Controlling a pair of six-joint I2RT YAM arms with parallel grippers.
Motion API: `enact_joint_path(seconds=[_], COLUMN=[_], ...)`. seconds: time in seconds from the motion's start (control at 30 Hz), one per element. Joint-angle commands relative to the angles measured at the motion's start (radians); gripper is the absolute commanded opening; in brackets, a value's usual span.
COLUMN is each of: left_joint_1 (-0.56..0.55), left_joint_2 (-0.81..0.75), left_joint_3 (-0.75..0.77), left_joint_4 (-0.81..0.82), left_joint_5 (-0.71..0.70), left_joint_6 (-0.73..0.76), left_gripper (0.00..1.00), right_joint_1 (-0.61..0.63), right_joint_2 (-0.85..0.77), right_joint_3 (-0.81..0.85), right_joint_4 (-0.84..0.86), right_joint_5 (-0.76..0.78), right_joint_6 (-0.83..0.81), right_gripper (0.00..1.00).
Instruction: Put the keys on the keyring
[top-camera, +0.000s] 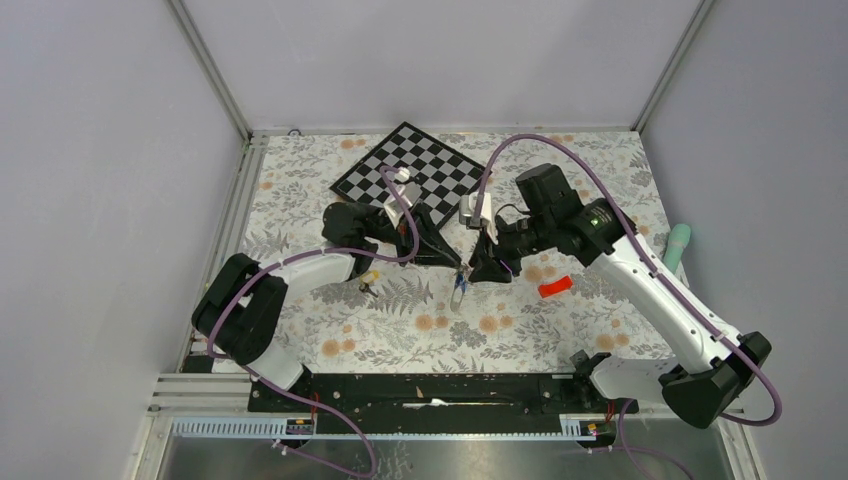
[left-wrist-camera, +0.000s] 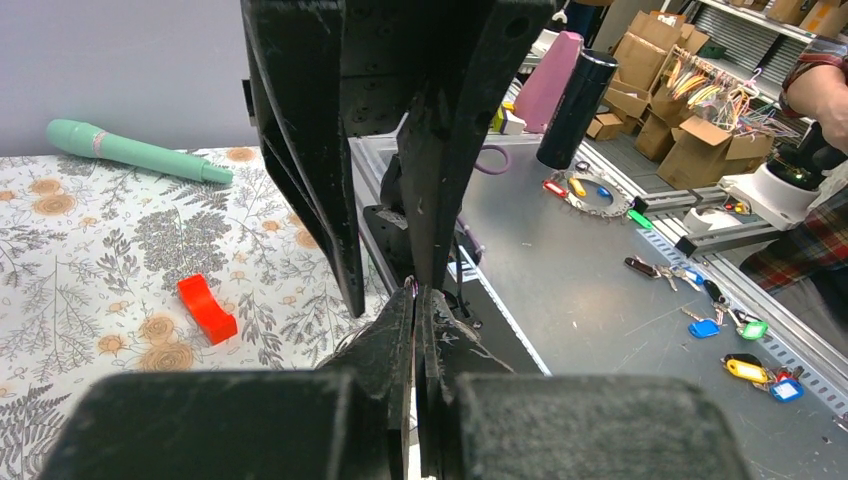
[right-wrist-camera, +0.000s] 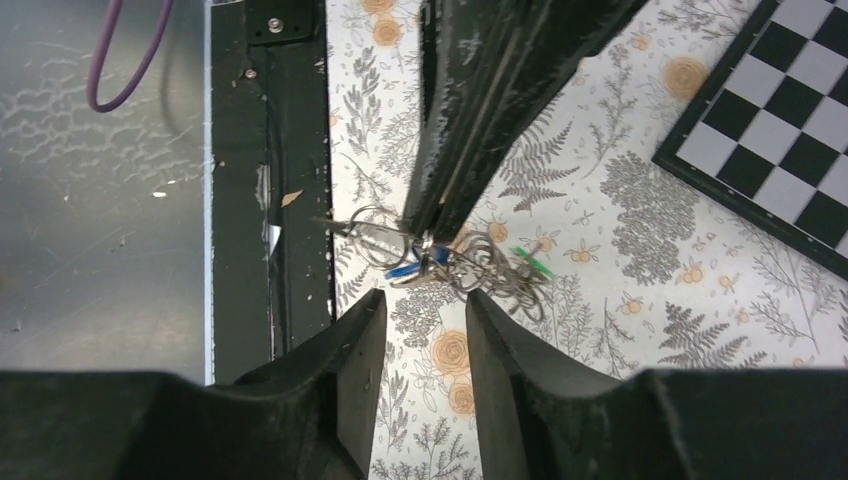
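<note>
Pale grey wall panels (top-camera: 100, 150) on three sides, aluminium posts (top-camera: 208, 65) at the corners. Floral-print cloth (top-camera: 600, 160) covers table. Beyond: grey metal bench (left-wrist-camera: 580, 280), stacked cardboard boxes (left-wrist-camera: 690, 140). Light even.

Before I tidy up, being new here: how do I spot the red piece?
On the floral cloth, find the right arm. Beside its forearm, toward the middle, lies the red piece: small, wavy, the only bright red thing, unlike the mint-green handle at the edge.
</note>
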Motion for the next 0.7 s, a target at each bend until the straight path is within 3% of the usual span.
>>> enact_joint_path(seconds=[0.0,0.27,0.67], left_joint_1=[0.003,0.007,0.008], left_joint_2=[-0.011,-0.021,-0.031], left_joint_3=[0.005,0.002,-0.018], left_joint_4=[0.078,0.028,-0.029], left_joint_5=[-0.017,-0.096,-0.152], left_joint_6=[-0.01,-0.008,0.021], left_gripper=[0.0,0.0,0.0], right_joint_1=[-0.005,-0.023,-0.025], right_joint_2=[-0.03,-0.072,-0.048], right_joint_3=[-0.028,-0.138,-0.184], right_joint_4=[0.007,0.132,0.237], right_joint_5=[-0.091,-0.049,0.009], right_joint_6=[-0.03,0.047,0.113], right_gripper=[0.45,0.59,0.57])
